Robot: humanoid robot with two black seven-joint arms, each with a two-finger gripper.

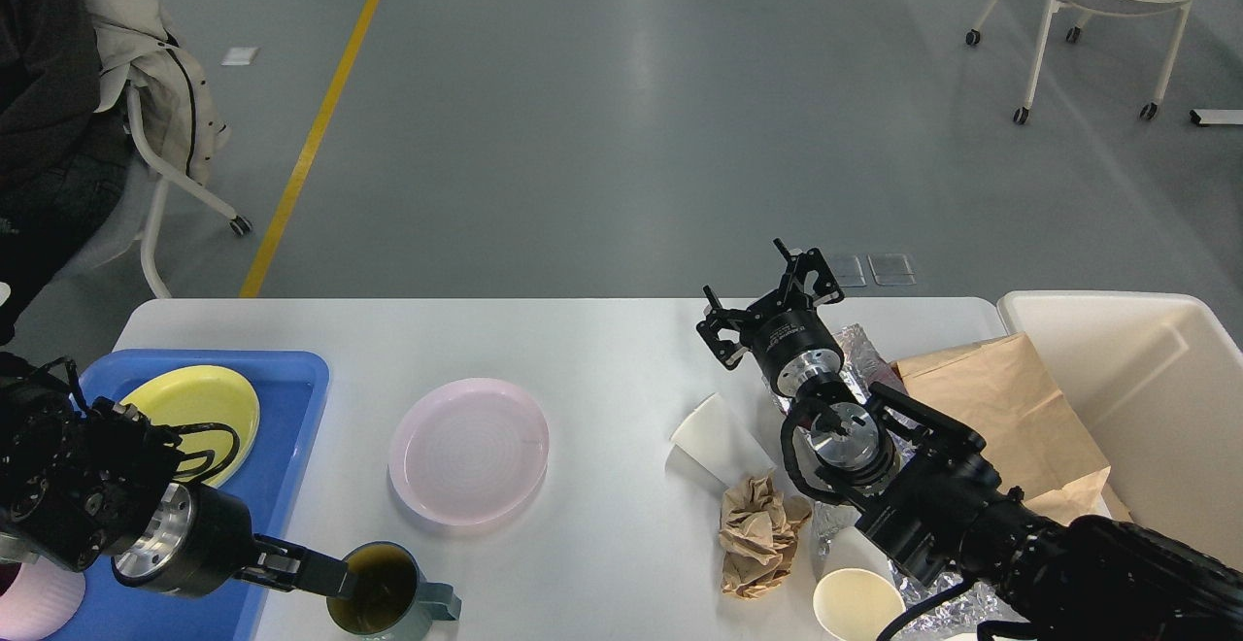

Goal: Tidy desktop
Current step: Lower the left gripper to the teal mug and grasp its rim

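Desktop [602,350] spreads beneath both our arms, well below the right jaws. Bin [1146,379] stands at its right edge, tray [291,398] at its left. We judge the mug [388,592] need not travel level, since it is empty. Our left gripper [316,573] clamps the mug's rim beside the tray. Our right gripper [772,306] hangs spread and empty above the foil [859,345].
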